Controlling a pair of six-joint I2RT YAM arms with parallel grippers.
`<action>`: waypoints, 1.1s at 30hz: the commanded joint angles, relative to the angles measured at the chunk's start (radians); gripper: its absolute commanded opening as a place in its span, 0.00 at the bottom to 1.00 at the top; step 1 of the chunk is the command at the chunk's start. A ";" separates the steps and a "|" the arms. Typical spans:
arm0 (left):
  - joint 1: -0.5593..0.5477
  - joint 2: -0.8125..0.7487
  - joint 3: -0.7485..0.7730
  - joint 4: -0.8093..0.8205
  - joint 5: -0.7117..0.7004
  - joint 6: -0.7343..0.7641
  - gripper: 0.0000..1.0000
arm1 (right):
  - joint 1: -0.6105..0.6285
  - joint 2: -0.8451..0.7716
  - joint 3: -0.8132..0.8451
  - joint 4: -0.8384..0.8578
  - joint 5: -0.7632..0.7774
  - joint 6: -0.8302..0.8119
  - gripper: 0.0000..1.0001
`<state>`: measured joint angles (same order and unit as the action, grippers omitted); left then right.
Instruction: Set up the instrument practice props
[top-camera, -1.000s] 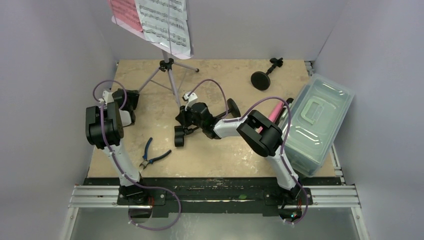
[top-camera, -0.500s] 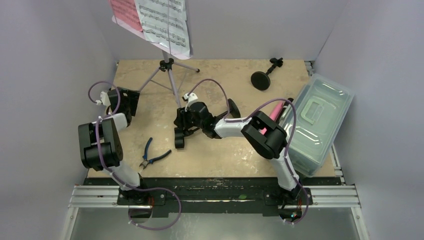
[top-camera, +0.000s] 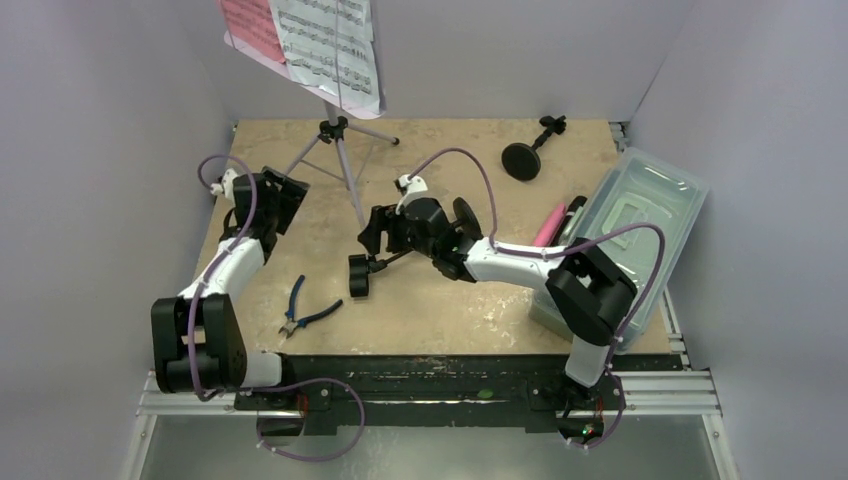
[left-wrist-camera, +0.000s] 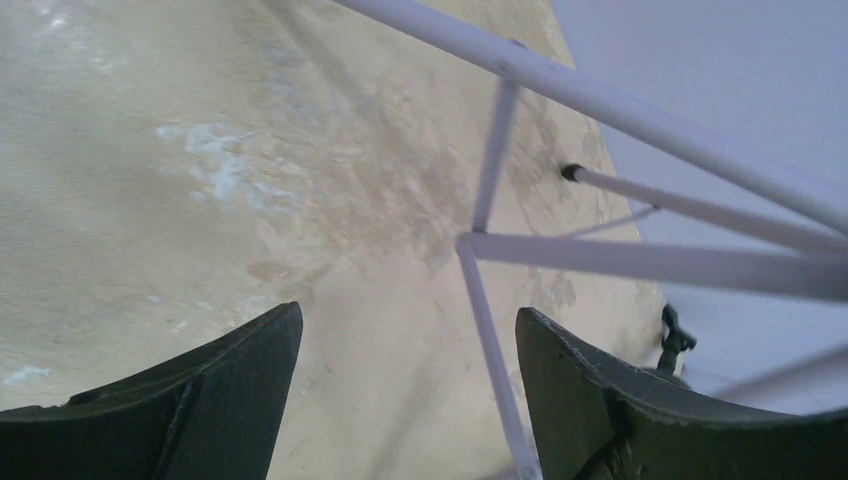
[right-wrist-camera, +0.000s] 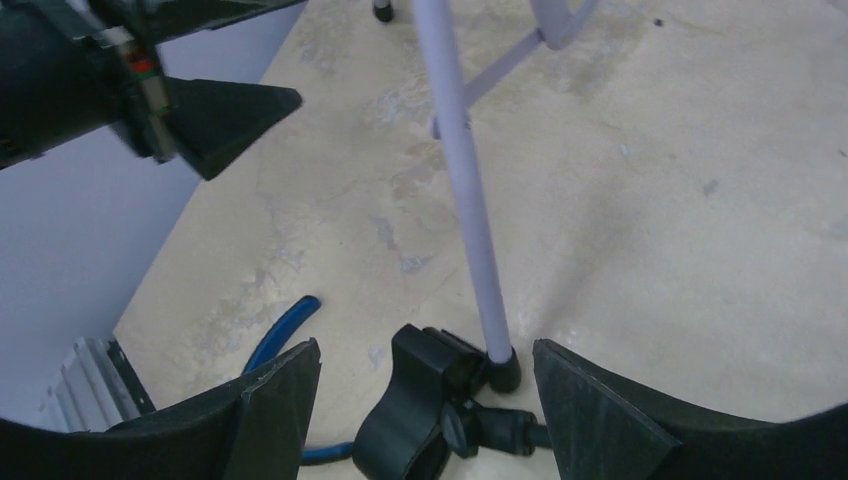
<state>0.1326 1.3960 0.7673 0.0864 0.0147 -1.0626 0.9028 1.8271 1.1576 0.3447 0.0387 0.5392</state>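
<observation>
The lavender music stand (top-camera: 343, 165) stands at the back on slim tripod legs, with pink and white sheet-music pages (top-camera: 310, 45) on its desk. My left gripper (top-camera: 290, 192) is open just left of the tripod; a thin brace (left-wrist-camera: 490, 340) of the tripod shows between its fingers (left-wrist-camera: 410, 340). A black pole lies on the table, its clip (top-camera: 358, 275) near the tripod's front foot (right-wrist-camera: 503, 372) and its round base (top-camera: 466, 215) behind my right arm. My right gripper (top-camera: 372, 232) hovers open over that clip (right-wrist-camera: 420, 400). A pink microphone (top-camera: 550, 225) lies beside the tub.
Blue-handled pliers (top-camera: 305, 310) lie near the front edge, left of the clip. A second black round-based pole (top-camera: 522, 160) lies at the back right. A clear plastic tub (top-camera: 630, 240) fills the right side. My left gripper (right-wrist-camera: 200, 110) shows in the right wrist view.
Both grippers have opened wide. My left arm has stretched out and swung right toward the tripod legs. My right arm has shifted right and up, its elbow farther out over the tub.
</observation>
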 joint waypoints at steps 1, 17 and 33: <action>-0.105 -0.101 0.124 -0.188 -0.142 0.215 0.78 | -0.012 -0.076 -0.060 -0.137 0.193 0.297 0.82; -0.324 -0.267 0.253 -0.290 -0.248 0.569 0.77 | -0.034 -0.058 -0.162 -0.245 0.375 0.758 0.76; -0.323 -0.270 0.256 -0.191 0.074 0.675 0.69 | -0.088 0.092 -0.174 -0.110 0.269 0.835 0.53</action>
<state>-0.1905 1.1015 0.9852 -0.1207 0.0227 -0.4225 0.8192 1.8885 0.9932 0.2195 0.3340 1.3346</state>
